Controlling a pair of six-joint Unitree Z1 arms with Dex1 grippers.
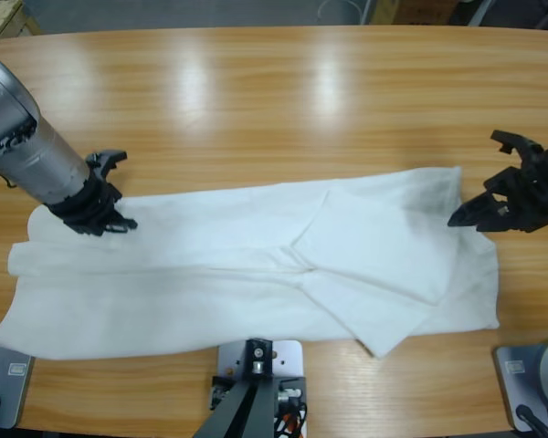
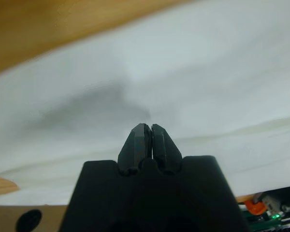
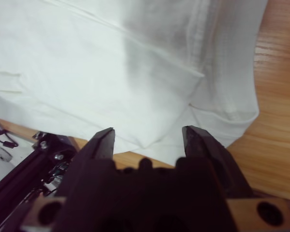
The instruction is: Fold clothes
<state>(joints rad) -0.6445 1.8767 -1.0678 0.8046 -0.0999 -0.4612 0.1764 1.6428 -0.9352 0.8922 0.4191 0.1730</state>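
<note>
Fingers (image 2: 144,140) pressed together and empty on our left gripper (image 1: 105,212) at the T-shirt (image 1: 256,269)'s far-left edge, right gripper (image 1: 493,208) spread wide beside its other end, we look mid-fold on the worktop (image 1: 274,100), needing fresh corner grips next.

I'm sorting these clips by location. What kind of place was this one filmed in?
Probably a robotics lab or workshop, not a home. Two arms work a white T-shirt on a long wooden table: the left gripper shut above the cloth, the right gripper open beside it. Rig hardware is bolted to the table edge.
</note>
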